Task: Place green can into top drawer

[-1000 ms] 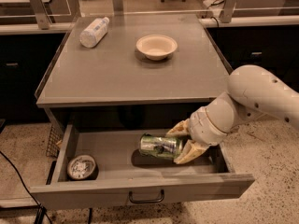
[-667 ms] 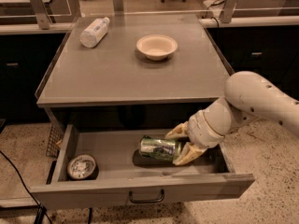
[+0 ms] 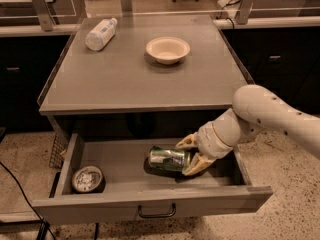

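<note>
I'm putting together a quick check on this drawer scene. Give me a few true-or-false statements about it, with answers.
1. The top drawer is pulled open. True.
2. The green can stands upright. False: it lies on its side inside the drawer, between the end effector's fingers.
3. The end effector reaches into the drawer from the right. True.
4. The round tin sits in the bowl. False: the tin is at the drawer's left end, and the bowl is up on the tabletop.
5. The plastic bottle lies on its side on the tabletop. True.
</note>
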